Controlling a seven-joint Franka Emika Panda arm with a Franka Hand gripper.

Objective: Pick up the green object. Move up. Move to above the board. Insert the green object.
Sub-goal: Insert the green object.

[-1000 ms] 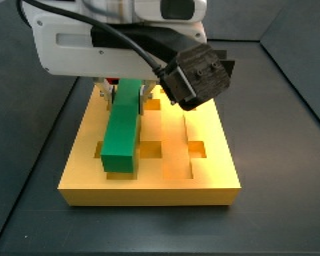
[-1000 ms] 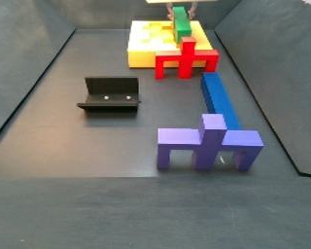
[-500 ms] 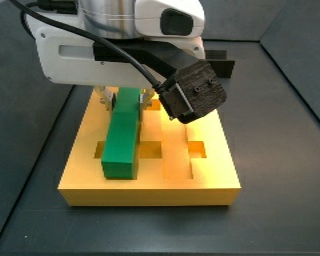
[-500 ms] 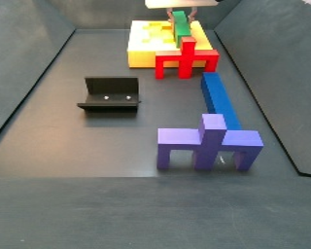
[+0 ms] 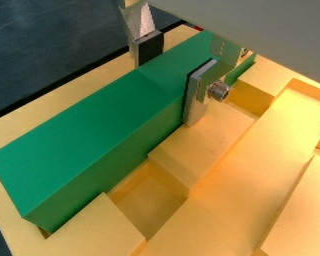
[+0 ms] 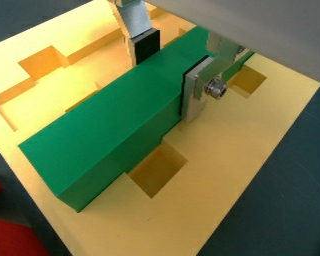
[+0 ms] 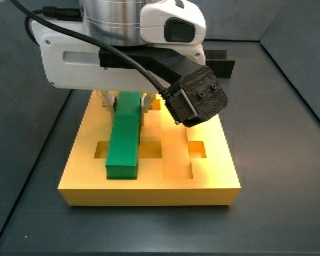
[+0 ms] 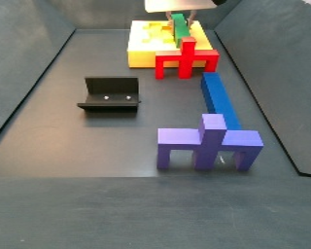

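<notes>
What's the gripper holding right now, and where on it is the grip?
The gripper holds the green object, its fingers clamped on the bar's two long sides near the middle, above the board.

Robot lab test cell, not a home or shop.

Evidence: dark matte floor (image 8: 106, 156) w/ raised dark walls boxing it in; fixture (image 8: 110, 95) bolted-looking on floor; only plain colour blocks around – red cross block (image 8: 187, 60), blue bar (image 8: 218, 95), purple block (image 8: 208, 145), yellow board (image 7: 210, 178). Panda arm's gripper (image 5: 170, 72) over board, jaws clamped on green object (image 5: 103, 130); cabled camera (image 7: 195, 95) at wrist.
</notes>
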